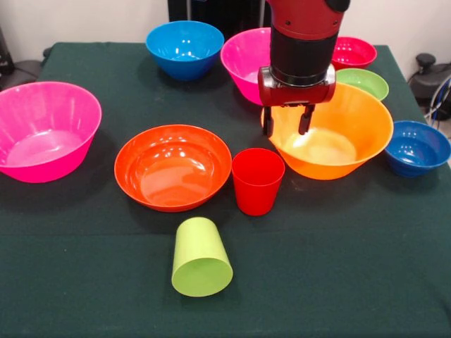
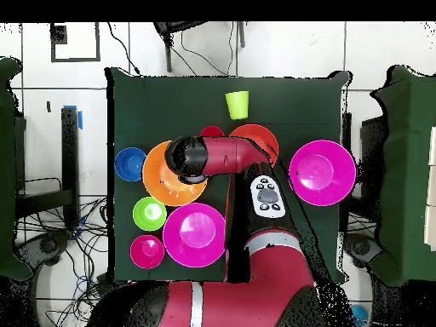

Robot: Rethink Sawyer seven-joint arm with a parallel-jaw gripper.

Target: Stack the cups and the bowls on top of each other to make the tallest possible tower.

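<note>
Lime green cup [image 1: 201, 257] lay tipped on its side at the bottom centre of the front view, open mouth toward the camera, alone on the dark green table [image 1: 352, 282]. Just above it stood the red cup [image 1: 257, 180], upright, mouth up, tucked between two bowls. To its left sat the red-orange bowl [image 1: 173, 167], empty; to its upper right the big orange bowl [image 1: 338, 141], also empty.

And over that orange bowl's left rim hung the gripper [image 1: 287, 121], its two short black fingers [image 1: 304, 120] parted and holding nothing. Red and black arm [image 1: 303, 35] came down from the top edge, covering part of a big pink bowl [image 1: 243, 60] behind it.

Far left of the frame, the other big pink bowl [image 1: 44, 130] sat well apart from the rest. At the top, the light blue bowl [image 1: 184, 48] stood upright. Upper right, the small magenta-red bowl [image 1: 354, 51] sat just above the green bowl [image 1: 364, 82], and the dark blue bowl [image 1: 417, 146] rested just beside the orange one at the right edge.

From overhead, the arm [image 2: 221, 157] reached across the orange bowl [image 2: 162, 183], with the lime cup [image 2: 238, 104] near the table's top edge. Nothing was stacked: every bowl and cup rested separately on the cloth.
</note>
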